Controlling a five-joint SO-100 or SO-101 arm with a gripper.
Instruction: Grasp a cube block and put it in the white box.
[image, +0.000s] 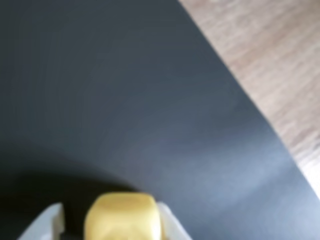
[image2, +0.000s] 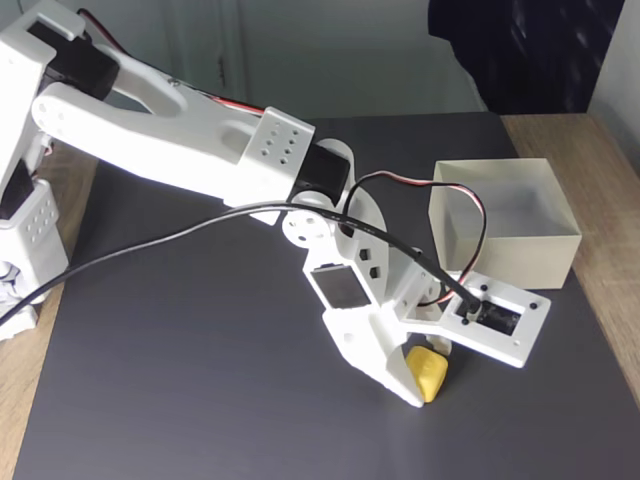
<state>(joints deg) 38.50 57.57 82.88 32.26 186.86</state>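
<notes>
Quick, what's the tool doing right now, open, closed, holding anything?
Tool: half open, closing on the yellow cube block, which sits between its two white fingers in the wrist view.

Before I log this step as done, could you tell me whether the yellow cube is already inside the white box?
No: in the fixed view the yellow cube sits between the fingers over the dark mat, outside the white box.

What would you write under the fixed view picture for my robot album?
White gripper closing on the yellow cube above the black mat, white box waiting behind.
</notes>
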